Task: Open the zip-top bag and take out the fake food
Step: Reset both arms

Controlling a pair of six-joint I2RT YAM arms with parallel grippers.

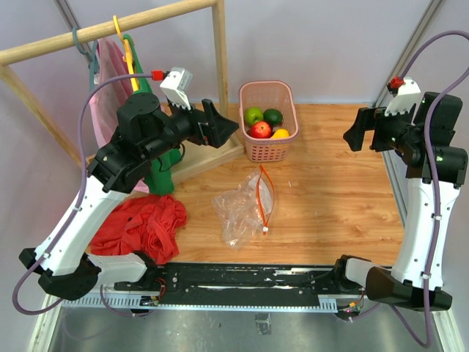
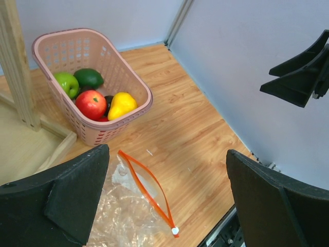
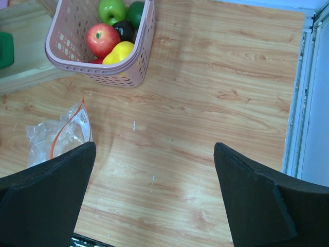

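The clear zip-top bag (image 1: 245, 207) lies flat and crumpled on the wooden table, its orange-red zip strip (image 1: 264, 196) parted. It looks empty. It also shows in the left wrist view (image 2: 126, 213) and the right wrist view (image 3: 54, 136). The fake food (image 1: 261, 130) sits in the pink basket (image 1: 290, 110): red, yellow, light green, dark green and dark pieces (image 2: 91, 103) (image 3: 103, 38). My left gripper (image 1: 226, 125) (image 2: 167, 154) is open and empty, raised above the table left of the basket. My right gripper (image 1: 353, 130) (image 3: 154, 146) is open and empty, raised at the right.
A red cloth heap (image 1: 143, 224) lies left of the bag. A wooden clothes rack (image 1: 110, 29) with hanging garments stands at the back left, its base board (image 2: 25, 149) beside the basket. A metal rail (image 3: 298, 103) bounds the table's right edge.
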